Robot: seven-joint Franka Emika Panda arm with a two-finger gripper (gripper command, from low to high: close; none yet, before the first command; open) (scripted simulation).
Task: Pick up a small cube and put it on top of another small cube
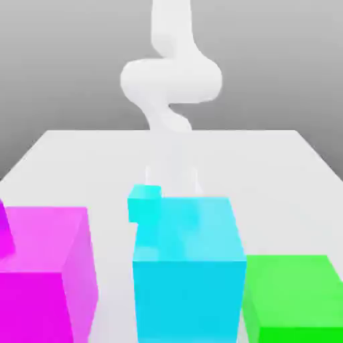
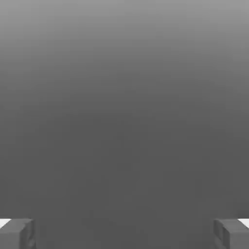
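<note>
So, left to right in the exterior view: magenta cube [image 1: 43, 271] at the near left on the white tabletop [image 1: 281, 174], large in frame; a darker magenta sliver at the very left edge, can't tell what it is. Centre — cyan cube [image 1: 187, 268], with a small cyan cube [image 1: 145, 202] at its upper-left corner, touching or just behind, can't tell which. Green cube [image 1: 295, 298] at the near right. Arm [image 1: 171, 80] is white, rising behind the cyan pair. End effector [image 2: 124, 233] in the hand view is spread wide, fingertips [image 2: 17, 233] at both edges, nothing between them. The cubes look rigid, light, smooth-faced — probably slippery-ish, not fragile. Best hold: two opposite flat side faces, squared up, mid-height.
</note>
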